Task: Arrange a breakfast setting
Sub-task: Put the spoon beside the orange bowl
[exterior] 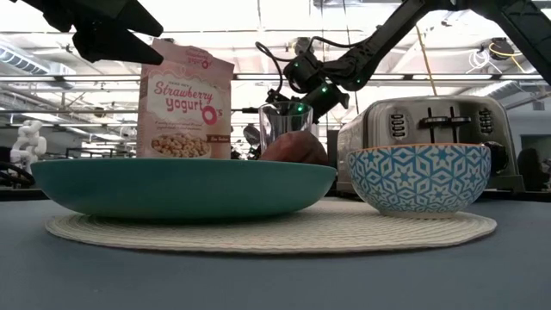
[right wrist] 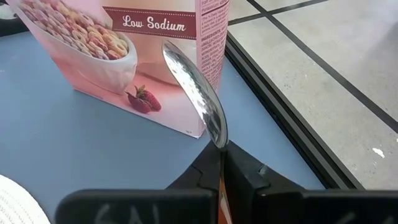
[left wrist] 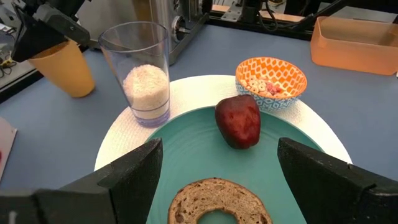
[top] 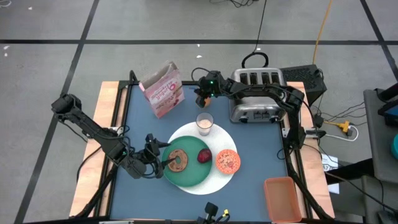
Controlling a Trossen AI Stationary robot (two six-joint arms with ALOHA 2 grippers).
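Note:
A green plate (top: 186, 174) lies on the white round mat (top: 211, 186) and carries a bagel (left wrist: 217, 202) and a dark red fruit (left wrist: 239, 121). The small orange patterned bowl (top: 227, 161) and the milk glass (top: 204, 123) stand on the mat beside the plate. My left gripper (top: 163, 160) is open, with one finger on either side of the bagel and touching nothing. My right gripper (top: 202, 93) hangs over the orange cup (left wrist: 62, 68), shut on the metal spoon (right wrist: 196, 90). The pink cereal box (top: 163, 89) stands upright just beyond it. My right gripper pinches the spoon between its two fingers at the neck just behind the bowl (right wrist: 219, 142). The fingers hide the rest of the handle. They slant downward from the table's right. The spoon's bowl sticks out past the fingertips toward the cereal box, lifted clear.
The silver four-slot toaster (top: 256, 93) stands at the far right, under my right arm. An orange rectangular bin (top: 283, 198) sits at the near right corner. Bare blue table lies left of the mat and in front of the cereal box.

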